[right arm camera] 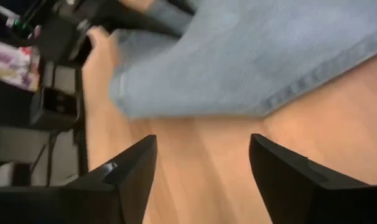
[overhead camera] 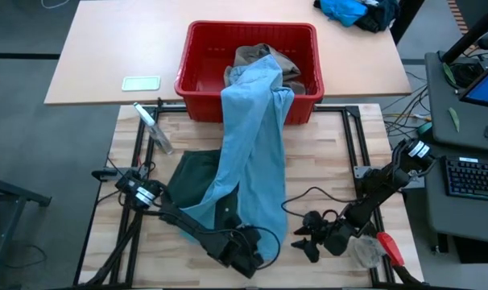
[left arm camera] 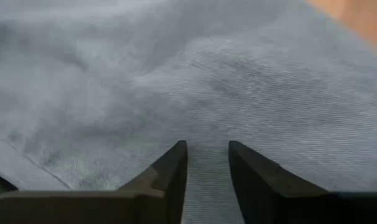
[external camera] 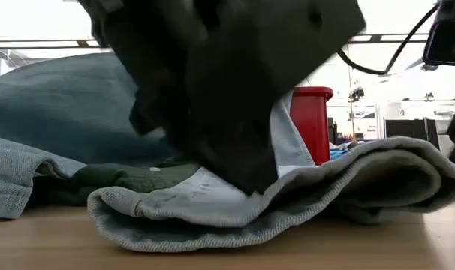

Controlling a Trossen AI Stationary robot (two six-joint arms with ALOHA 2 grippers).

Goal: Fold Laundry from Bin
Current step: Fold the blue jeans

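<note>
Two grippers are down at the near end of the trousers (overhead camera: 256, 153), which run from the red bin (overhead camera: 197, 48) out across the table (overhead camera: 341, 153) and end between them. The left gripper (left arm camera: 207, 163) sits right on the denim, its fingers narrowly apart with cloth lying in the slot; whether they actually pinch a fold cannot be told. The right gripper (right arm camera: 201, 168) hovers just beside the trouser hem, jaws wide and holding nothing, bare wood between its fingers.

The far end of the trousers is draped over the bin rim, with a khaki piece (overhead camera: 256, 58) behind it inside. If the left gripper pulls toward itself, the denim could drag the bin or snag on its rim, and a shallow grip on one layer would likely slip. The green shorts (overhead camera: 192, 173) lie partly under the trousers, just beyond the left gripper, so a deep pinch might take both garments and lift them together. The near end is doubled over in a thick roll, which could unroll unevenly when lifted.

A spray bottle (overhead camera: 154, 127) lies farther out past the shorts on the left gripper's side, within reach of swinging cloth. A cable (overhead camera: 296, 197) trails over the wood between the trousers and the right gripper, and a red-handled tool (overhead camera: 389, 248) lies behind that gripper, both liable to catch.
</note>
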